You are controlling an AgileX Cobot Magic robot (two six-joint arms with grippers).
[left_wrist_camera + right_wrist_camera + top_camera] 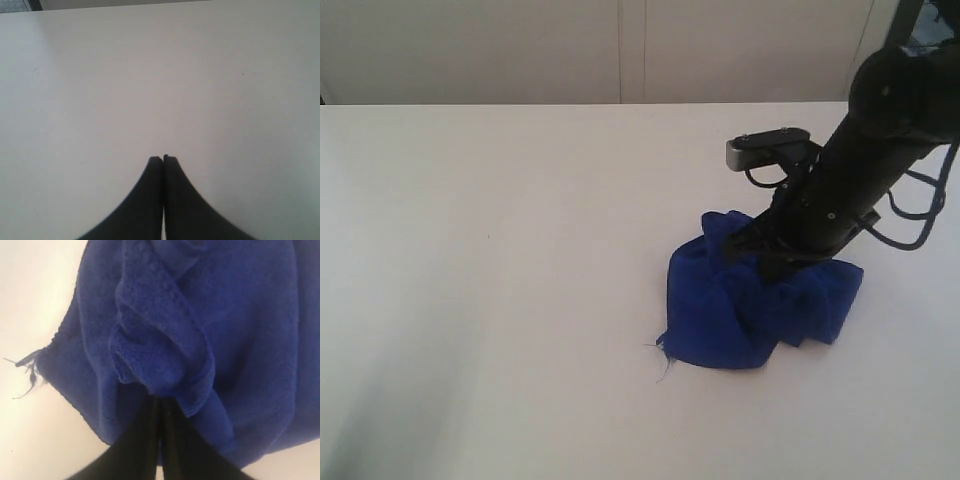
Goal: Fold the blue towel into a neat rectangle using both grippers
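— How many things are counted?
— One blue towel [750, 315], one white table [490, 260] and two grippers are counted. Only the right gripper [752, 243] is seen in the exterior view. The left gripper [163, 159] is shown by its own wrist camera alone.
— Where is the towel found?
— It is found right of the middle of the table, bunched into a crumpled mound below the right gripper. One tuft of frayed threads [661, 358] is seen at the mound's near left corner, lying on the tabletop.
— How are the jaws set?
— The right jaws are pressed together, and the towel is seen beneath their tips. The left jaws are closed flat against each other with nothing between them, and only bare tabletop is seen beneath.
— What is noted of edges and free room?
— The table's far edge is seen running straight across below a pale wall [620, 50], and the towel is kept well apart from it. A wide stretch of bare tabletop is left open to the left of the towel and in front of it. On the right the table's edge is not shown, so the room there cannot be told
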